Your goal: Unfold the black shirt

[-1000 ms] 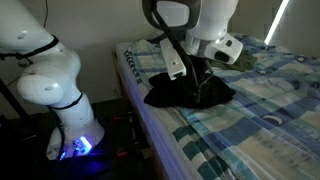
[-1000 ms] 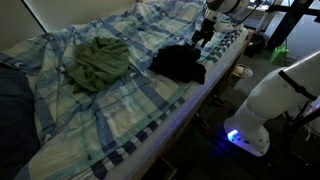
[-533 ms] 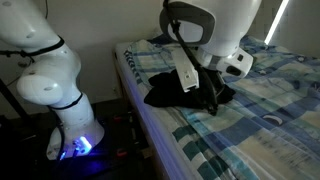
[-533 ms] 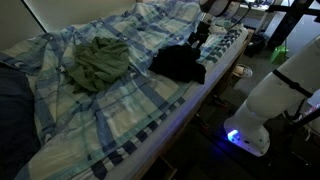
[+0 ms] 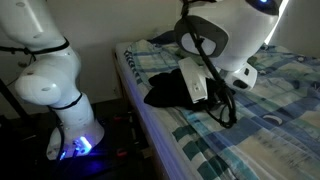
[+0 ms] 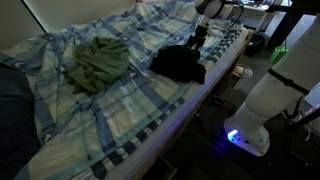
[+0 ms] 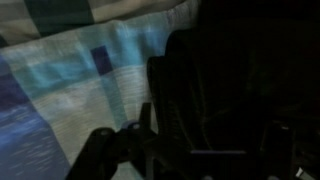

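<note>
The black shirt [image 5: 165,90] [image 6: 178,63] lies bunched in a folded heap on the plaid bed, near the bed's edge. In the wrist view the black shirt [image 7: 240,80] fills the dark right half, with plaid sheet to its left. My gripper [image 6: 197,40] hangs just over the heap's end nearest the arm. In an exterior view the gripper [image 5: 202,96] is partly masked by the white wrist. The gripper [image 7: 198,150] stands open, jaws wide, with black cloth below and between them. The cloth looks ungripped.
An olive-green garment [image 6: 98,62] lies crumpled farther along the blue-and-white plaid bedsheet [image 6: 120,115] [image 5: 275,125]. The white robot base [image 5: 60,100] [image 6: 262,105] with a blue light stands on the floor beside the bed edge. A dark blue cushion [image 6: 12,110] sits at the far end.
The arm has come down and along the bed toward the shirt's edge. The wrist now sits lower over the black heap. The shirt itself has not moved.
</note>
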`<state>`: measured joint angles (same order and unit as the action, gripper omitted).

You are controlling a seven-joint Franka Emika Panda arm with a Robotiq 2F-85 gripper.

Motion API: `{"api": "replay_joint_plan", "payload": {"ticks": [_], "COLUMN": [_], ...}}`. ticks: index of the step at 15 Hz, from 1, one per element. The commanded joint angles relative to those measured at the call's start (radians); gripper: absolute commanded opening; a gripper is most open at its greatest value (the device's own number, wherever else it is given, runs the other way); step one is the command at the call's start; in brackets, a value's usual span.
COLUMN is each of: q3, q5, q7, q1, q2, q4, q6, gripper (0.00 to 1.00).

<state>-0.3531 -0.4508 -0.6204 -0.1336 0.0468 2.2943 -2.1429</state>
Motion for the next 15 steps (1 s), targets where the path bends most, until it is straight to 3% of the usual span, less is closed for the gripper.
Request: {"api": "replay_joint_plan", "payload": {"ticks": [1,9,15], "q3": [0.040,0.074,0.100], "q5": [-0.003,0.017,0.038], "q7": [0.008,0.031,0.030], "q1": [-0.038,-0.049,-0.032], "q2": [-0.037,0.006,0.074], "q4": [-0.033,-0.060,-0.068], "q6": [0.034,0.071,0.107], "gripper": [0.58,0.01,0.02]}}
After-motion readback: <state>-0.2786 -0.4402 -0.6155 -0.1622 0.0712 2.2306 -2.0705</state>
